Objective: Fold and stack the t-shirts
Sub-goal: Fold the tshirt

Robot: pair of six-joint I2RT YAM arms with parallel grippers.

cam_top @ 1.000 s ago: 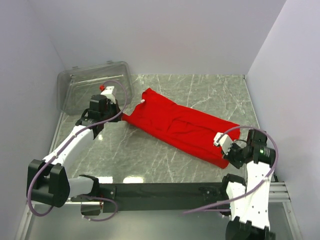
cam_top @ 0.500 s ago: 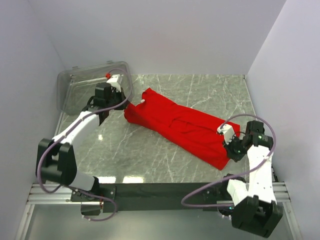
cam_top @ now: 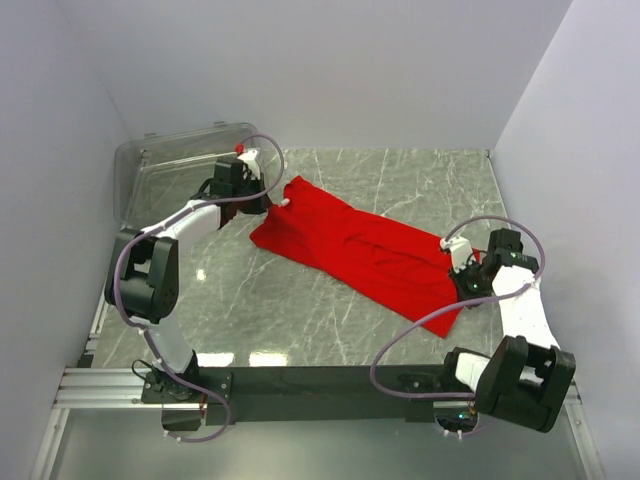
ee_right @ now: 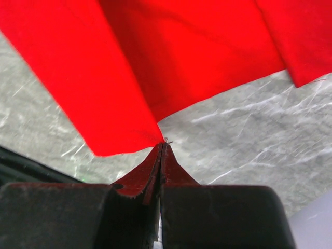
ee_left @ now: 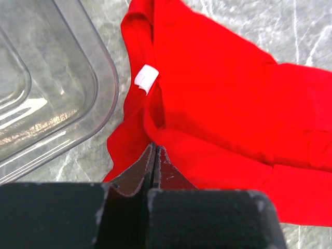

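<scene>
Pinching t-shirt (cam_top: pixel 360 250) ends w/ L gripper (ee_left: pixel 154 150), R gripper (ee_right: pixel 162 148).

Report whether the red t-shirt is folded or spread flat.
Partly folded: the t-shirt lies as a narrow band with overlapping layers, left hand and right hand pinching opposite ends.

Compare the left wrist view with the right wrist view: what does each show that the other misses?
Only left wrist: the clear plastic bin and the white neck label, with the left gripper shut on a fold of the t-shirt near the collar. Only right wrist: the right gripper pinching a corner of the t-shirt. Both: red cloth on the marble table.
</scene>
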